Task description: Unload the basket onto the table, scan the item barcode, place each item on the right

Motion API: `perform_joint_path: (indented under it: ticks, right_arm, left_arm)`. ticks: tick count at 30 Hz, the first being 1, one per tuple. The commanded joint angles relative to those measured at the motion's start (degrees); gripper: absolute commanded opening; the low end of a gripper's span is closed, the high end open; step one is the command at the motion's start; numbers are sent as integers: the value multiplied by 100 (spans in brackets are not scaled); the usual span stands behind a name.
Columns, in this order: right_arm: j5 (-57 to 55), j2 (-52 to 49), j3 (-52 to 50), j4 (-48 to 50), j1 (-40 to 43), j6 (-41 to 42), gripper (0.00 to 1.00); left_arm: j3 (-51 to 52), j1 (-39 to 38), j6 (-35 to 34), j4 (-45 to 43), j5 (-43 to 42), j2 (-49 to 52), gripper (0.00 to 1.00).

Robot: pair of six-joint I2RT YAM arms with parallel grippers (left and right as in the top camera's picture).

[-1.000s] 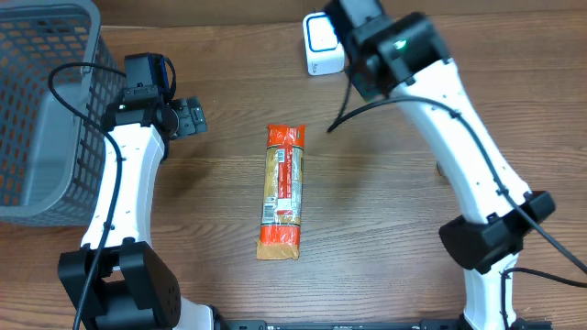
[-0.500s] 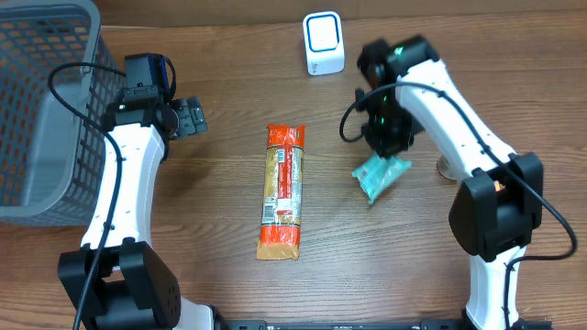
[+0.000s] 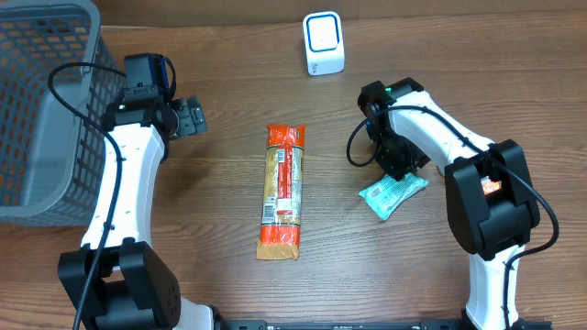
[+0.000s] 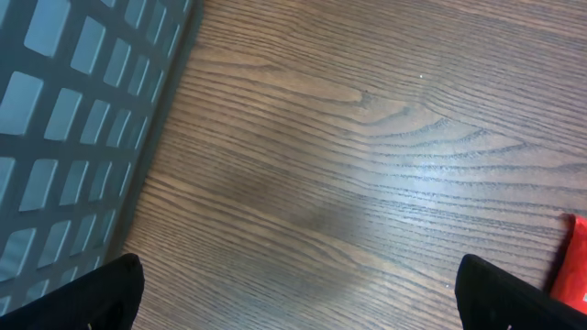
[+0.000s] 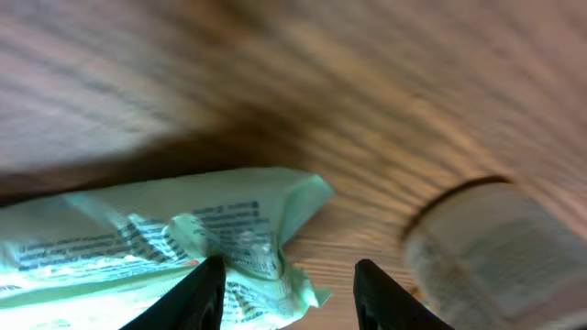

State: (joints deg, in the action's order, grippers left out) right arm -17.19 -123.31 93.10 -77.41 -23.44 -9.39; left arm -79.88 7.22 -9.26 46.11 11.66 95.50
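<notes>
A green-and-white packet (image 3: 393, 193) lies flat on the table at the right. My right gripper (image 3: 396, 165) stands right over its upper edge. In the right wrist view the crumpled end of the packet (image 5: 183, 238) lies by the left finger (image 5: 204, 295). My right gripper (image 5: 289, 298) is open, with the packet's end in the gap. A long orange package (image 3: 282, 191) lies mid-table, its red corner (image 4: 574, 266) at the edge of the left wrist view. The white scanner (image 3: 323, 43) stands at the back. My left gripper (image 3: 191, 117) (image 4: 307, 298) hangs wide open over bare wood.
A grey mesh basket (image 3: 37, 110) fills the back left corner, its wall (image 4: 64, 119) close beside my left gripper. A pale round object (image 5: 486, 238) sits on the table just right of the right gripper, near the right arm's link (image 3: 447, 168).
The right arm swung from the scanner down to the table with the green packet, set it down further right, and its jaws parted. The left arm stayed still.
</notes>
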Motion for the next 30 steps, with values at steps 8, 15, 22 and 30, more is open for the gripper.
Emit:
perform_joint_path:
  ticks: [8,15,22,30]
  right_arm:
    - [1572,28,984,0,-7,1266,49]
    - [3314,28,680,238,-31,2037,27]
    - [2594,28,55,909,-66,2769,21]
    - [1373,28,-413,765,-52,2872,21]
  left_arm:
    - [-90,-11,-17,-2,35,7,100]
    - [-92,-11,-15,-2,35,7,100]
    - [-90,-11,-17,-2,35,7,100]
    - [-90,-13,-15,-2,35,7,100]
